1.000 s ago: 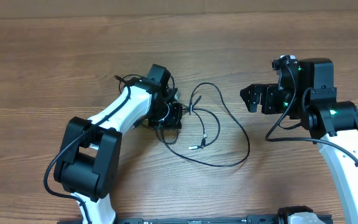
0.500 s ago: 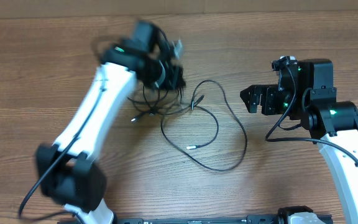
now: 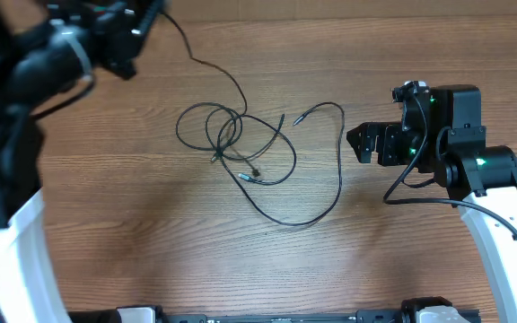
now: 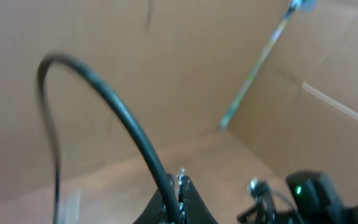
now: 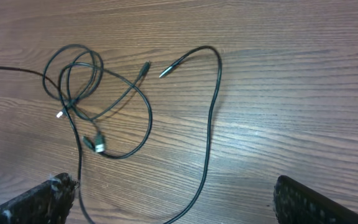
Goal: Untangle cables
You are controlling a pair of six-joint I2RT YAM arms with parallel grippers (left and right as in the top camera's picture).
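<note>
Wooden table, bare brown grain, and the cables sit roughly mid-table as a loose tangle. A couple of small overlapping loops are on its left side, and one long loop swings out to the right and back under. A silvery plug at the top of the tangle points left, back toward the small loops, and another plug end lies inside the mess. The left arm is a big dark blur filling the left edge of the overhead view, so it hides that whole strip of table. The left gripper has its jaws pressed together on a black cord, which runs from the top left corner down into the tangle. The left wrist view is smeared, but the cord clearly rises out of the fingertips. The right arm has a green light glowing on it. The right gripper hangs just right of the long loop, not touching it, with its jaws spread wide. Compared with half a second ago, the left arm has gone from right over the bundle up and away to the corner. The bunched-up cables have been dragged out into open loops on the table. The right arm hasn't budged.
</note>
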